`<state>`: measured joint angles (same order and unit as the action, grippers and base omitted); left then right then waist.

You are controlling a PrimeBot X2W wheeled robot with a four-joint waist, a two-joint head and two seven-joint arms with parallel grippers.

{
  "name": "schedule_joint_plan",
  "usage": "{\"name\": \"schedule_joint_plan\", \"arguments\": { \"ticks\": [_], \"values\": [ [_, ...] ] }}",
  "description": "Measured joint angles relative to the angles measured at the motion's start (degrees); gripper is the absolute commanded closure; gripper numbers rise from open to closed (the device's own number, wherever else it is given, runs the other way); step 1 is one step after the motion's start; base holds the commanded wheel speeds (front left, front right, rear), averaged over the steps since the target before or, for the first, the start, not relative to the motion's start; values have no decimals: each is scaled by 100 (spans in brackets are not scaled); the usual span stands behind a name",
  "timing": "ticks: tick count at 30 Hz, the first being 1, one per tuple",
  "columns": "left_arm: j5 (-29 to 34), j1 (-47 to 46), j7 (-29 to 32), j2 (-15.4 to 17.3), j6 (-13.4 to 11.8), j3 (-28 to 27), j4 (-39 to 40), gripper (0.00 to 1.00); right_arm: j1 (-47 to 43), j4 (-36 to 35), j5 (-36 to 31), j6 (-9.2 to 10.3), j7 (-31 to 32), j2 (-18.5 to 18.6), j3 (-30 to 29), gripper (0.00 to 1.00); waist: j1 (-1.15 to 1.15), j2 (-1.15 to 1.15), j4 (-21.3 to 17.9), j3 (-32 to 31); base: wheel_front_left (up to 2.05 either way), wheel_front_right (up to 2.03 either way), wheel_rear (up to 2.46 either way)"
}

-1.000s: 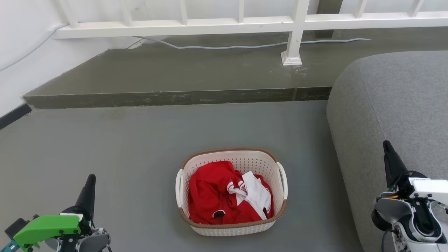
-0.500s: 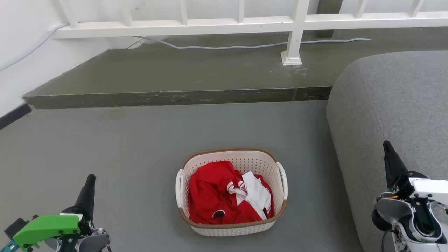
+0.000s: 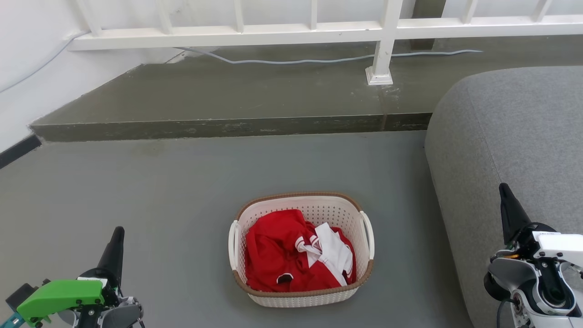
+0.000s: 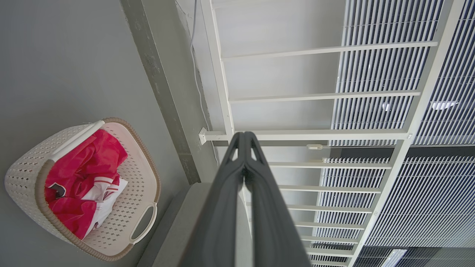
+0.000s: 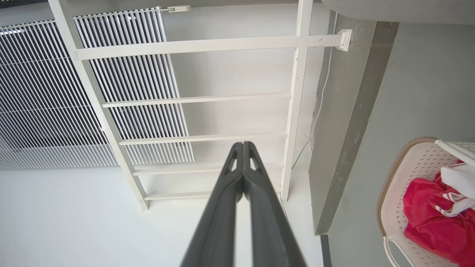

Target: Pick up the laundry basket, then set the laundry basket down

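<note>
Head view: cream perforated laundry basket (image 3: 300,298), brown rim (image 3: 298,195); left tool (image 3: 117,234), right tool (image 3: 503,190) closed.

Grey floor (image 3: 182,191) under laundry basket (image 3: 300,297) (upright)

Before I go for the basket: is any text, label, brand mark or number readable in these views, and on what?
No text can be read. The small dark patch on the red garment in the laundry basket is too small to tell whether it holds any writing.
</note>
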<state>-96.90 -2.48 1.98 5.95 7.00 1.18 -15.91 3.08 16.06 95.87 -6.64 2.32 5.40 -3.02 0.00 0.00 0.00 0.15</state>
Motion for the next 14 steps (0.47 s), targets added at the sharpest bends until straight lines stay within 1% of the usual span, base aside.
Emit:
{"name": "schedule_joint_plan", "arguments": {
  "ticks": [14],
  "values": [
    [1, -2, 0, -2, 0, -25, 1, 100, 1, -1, 0, -1, 1, -3, -10, 100, 0, 0, 0, 1, 0, 0, 0]
  ]
}}
